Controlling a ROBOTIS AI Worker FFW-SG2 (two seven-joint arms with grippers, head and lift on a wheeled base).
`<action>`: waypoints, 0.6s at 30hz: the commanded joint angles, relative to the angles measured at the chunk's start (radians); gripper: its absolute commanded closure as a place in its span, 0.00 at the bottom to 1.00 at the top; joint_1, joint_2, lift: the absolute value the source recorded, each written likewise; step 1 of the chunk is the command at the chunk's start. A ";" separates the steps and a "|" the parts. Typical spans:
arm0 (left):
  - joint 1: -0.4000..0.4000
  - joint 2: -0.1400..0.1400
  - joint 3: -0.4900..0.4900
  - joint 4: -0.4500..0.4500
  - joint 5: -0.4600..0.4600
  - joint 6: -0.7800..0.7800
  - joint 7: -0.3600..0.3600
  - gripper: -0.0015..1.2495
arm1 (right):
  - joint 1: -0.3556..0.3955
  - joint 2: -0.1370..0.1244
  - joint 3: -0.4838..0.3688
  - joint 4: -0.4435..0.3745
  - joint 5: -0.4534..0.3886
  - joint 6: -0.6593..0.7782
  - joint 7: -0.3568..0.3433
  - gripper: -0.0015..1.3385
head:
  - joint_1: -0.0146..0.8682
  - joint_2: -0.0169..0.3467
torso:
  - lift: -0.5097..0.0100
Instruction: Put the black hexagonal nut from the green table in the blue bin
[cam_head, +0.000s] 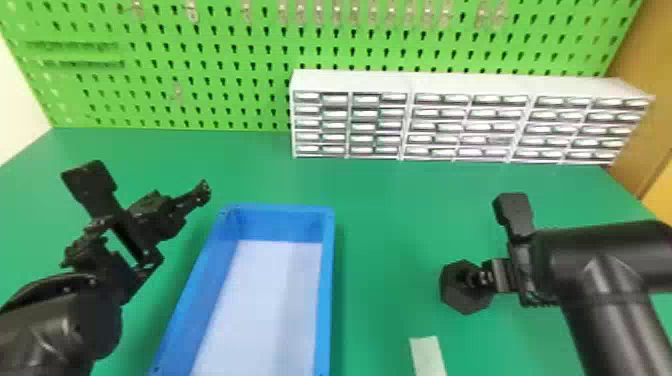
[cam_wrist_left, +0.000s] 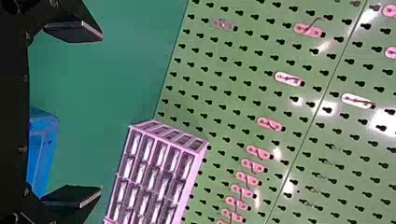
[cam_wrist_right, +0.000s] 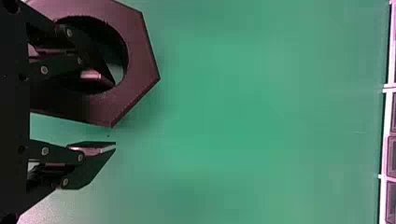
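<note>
Head view — black nut (cam_head: 465, 302), six-sided.

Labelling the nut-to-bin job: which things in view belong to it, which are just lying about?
In the job:
black hexagonal nut
blue bin
green table
right claw, at the nut

Just about:
pale strip
white drawer unit
green pegboard
left claw, left of the bin

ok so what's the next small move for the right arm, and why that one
I'd probably close the right gripper on one side of the black hexagonal nut. Its jaws stand open, one appearing over the nut's hole and the other outside its edge, so that side seems to lie between them. A grip looks needed before carrying it to the blue bin.
</note>
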 joint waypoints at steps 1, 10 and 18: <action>0.000 0.001 0.000 0.000 0.000 0.000 0.000 0.10 | -0.001 0.000 0.008 0.002 0.008 0.003 0.000 0.65 | 0.77 0.14 | 0.79; 0.000 0.001 -0.001 0.000 0.000 0.000 0.000 0.10 | -0.004 0.000 0.018 0.002 0.019 0.006 0.000 0.71 | 0.77 0.14 | 0.79; 0.000 0.001 0.000 0.000 0.000 0.000 0.000 0.10 | -0.006 -0.002 0.020 0.002 0.019 0.005 0.000 0.71 | 0.77 0.14 | 0.79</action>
